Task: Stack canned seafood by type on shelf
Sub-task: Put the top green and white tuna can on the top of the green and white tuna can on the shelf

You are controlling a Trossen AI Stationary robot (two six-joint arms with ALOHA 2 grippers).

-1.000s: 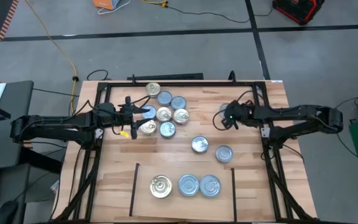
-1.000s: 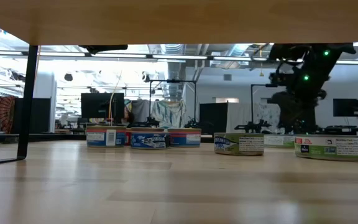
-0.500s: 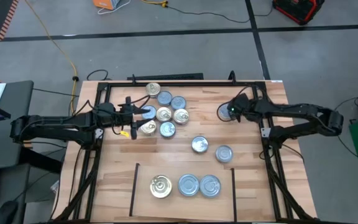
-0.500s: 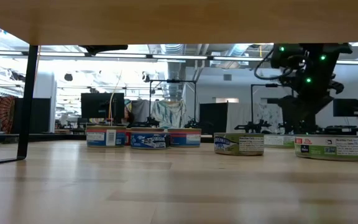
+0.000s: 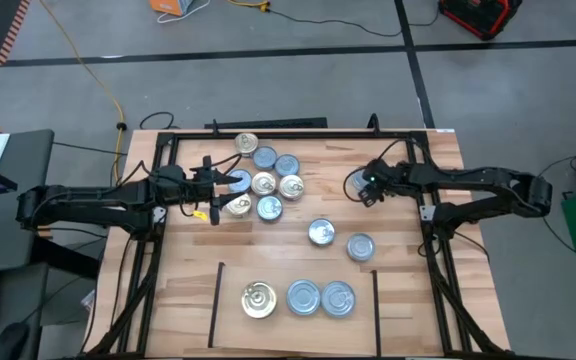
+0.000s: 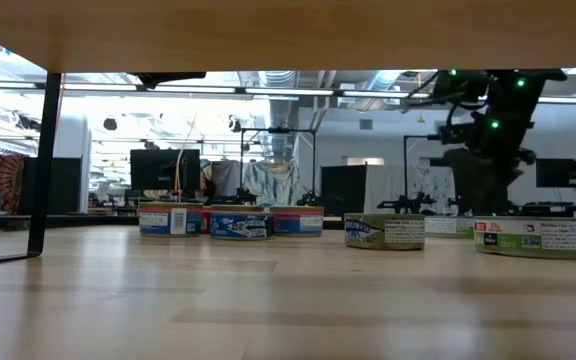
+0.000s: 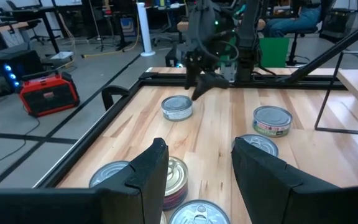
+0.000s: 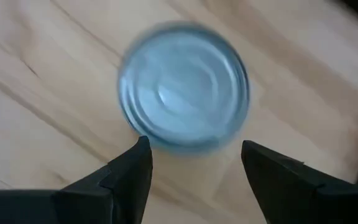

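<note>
Several tins of canned seafood (image 5: 265, 175), gold and silver topped, sit clustered at the table's far left. My left gripper (image 5: 218, 188) hovers level beside that cluster, open, with nothing between its fingers (image 7: 148, 171). One silver-topped tin (image 8: 184, 87) stands alone at the far right (image 5: 354, 181). My right gripper (image 8: 194, 171) slants down just above it, open, its fingers clear of it. The shelf (image 5: 230, 322) at the near edge carries one gold-topped tin (image 5: 259, 300) and two silver-topped tins (image 5: 320, 298) side by side on their bases.
Two more silver-topped tins (image 5: 321, 232) (image 5: 360, 246) stand on the wood between the lone tin and the shelf. A black metal frame (image 5: 168, 140) runs along the table's edges, with a post (image 6: 43, 160) at the left in the low view.
My right gripper has turned at the wrist and shifted slightly above the lone silver-topped tin, first toward the far edge and then back. Its fingers have stayed apart. No tin has moved.
</note>
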